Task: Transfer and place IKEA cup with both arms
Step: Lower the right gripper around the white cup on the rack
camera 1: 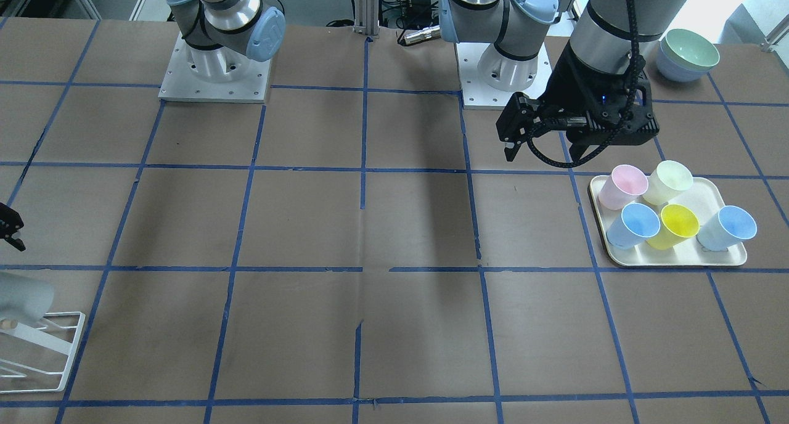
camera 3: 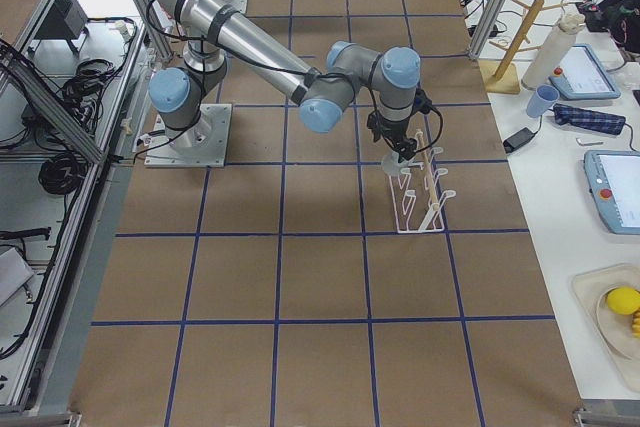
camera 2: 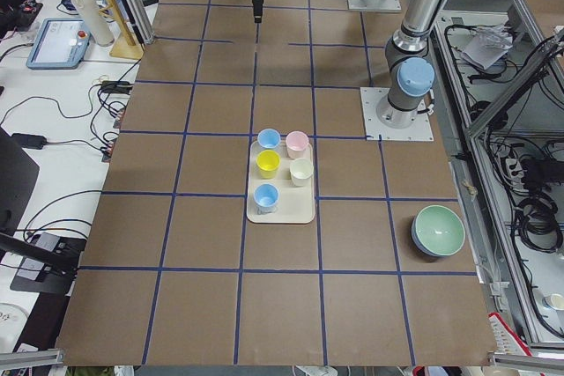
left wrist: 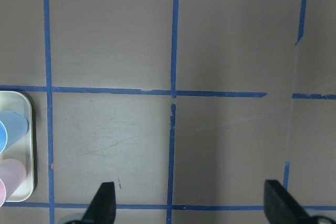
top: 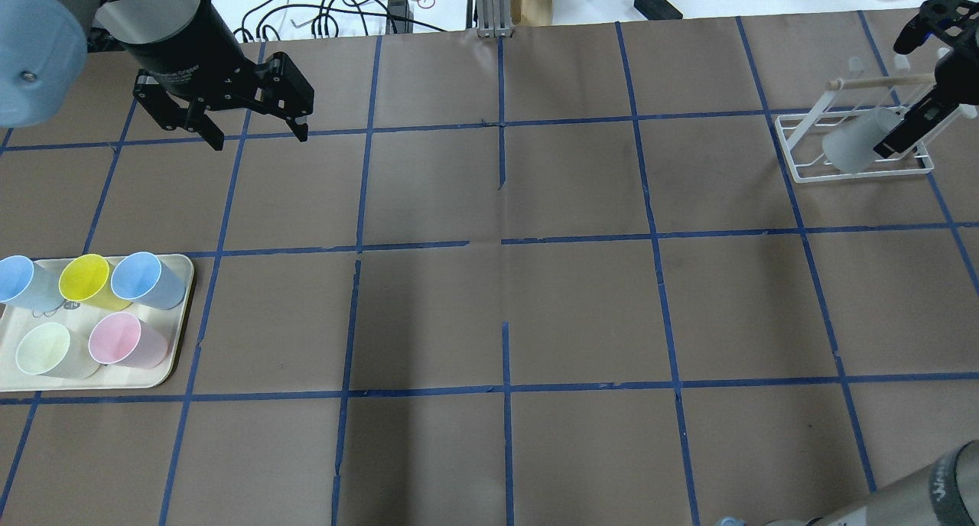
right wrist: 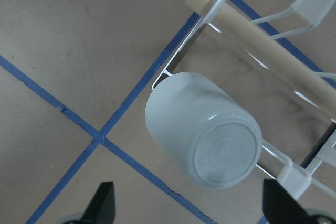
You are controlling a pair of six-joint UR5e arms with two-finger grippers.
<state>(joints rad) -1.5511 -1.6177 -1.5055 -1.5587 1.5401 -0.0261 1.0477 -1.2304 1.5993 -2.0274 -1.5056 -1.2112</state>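
IKEA cup (right wrist: 202,129): pale grey, tilted in the rack at the robot's far right end of the worktop (top: 581,312); its base faces the right wrist camera.
Rack (top: 795,147): white wire, with a wooden dowel (right wrist: 262,43) running just above the cup.
Right end effector (right wrist: 191,205): fingers spread wide, poised over the cup and apart from it in the wrist view.
Left end effector (top: 258,136): fingers spread, hanging above bare worktop, well apart from the tray.
Tray (top: 180,312): cream, on the robot's left; holds two light blue cups, a yellow one, a pink one and a pale green-cream one, all upright.
Bowls (camera 1: 690,51): a stacked pair, green on blue, at the left end.
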